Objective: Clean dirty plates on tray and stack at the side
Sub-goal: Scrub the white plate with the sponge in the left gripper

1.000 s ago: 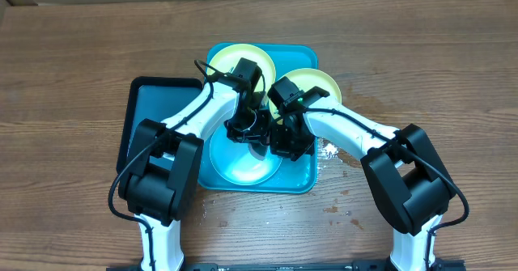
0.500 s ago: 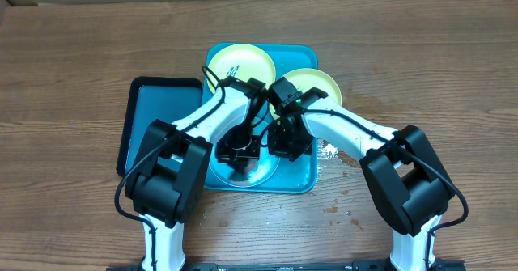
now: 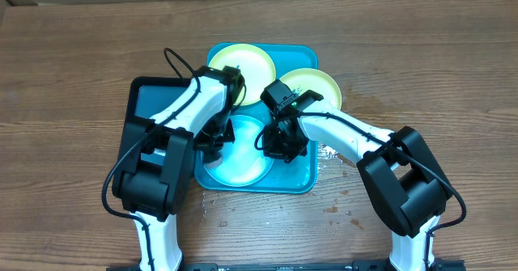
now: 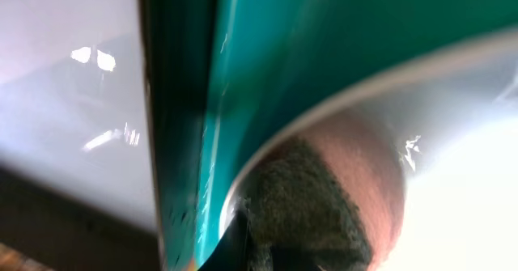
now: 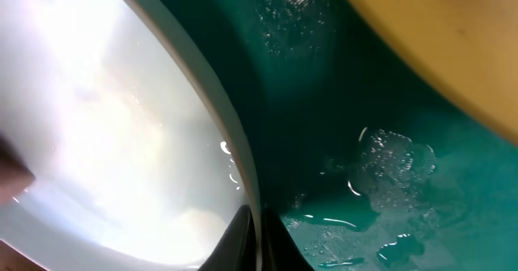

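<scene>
Right gripper (image 5: 257, 237) seemingly pinches the light blue plate (image 3: 243, 156) rim; left gripper (image 3: 214, 141) closed on the sponge. Hold plate steady; press sponge (image 4: 312, 202) evenly.

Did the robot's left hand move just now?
Yes. The left gripper slid left across the cyan tray, toward the black tray.

The black tray (image 3: 148, 101) blocks the cyan tray's (image 3: 301, 176) left; open table (image 3: 437, 69) lies right.

Robotics lab bench, by the look of it: bare wooden table (image 3: 453, 77), left arm (image 3: 182, 113) and right arm (image 3: 348, 129) flanking a cyan tray (image 3: 303, 182).
</scene>
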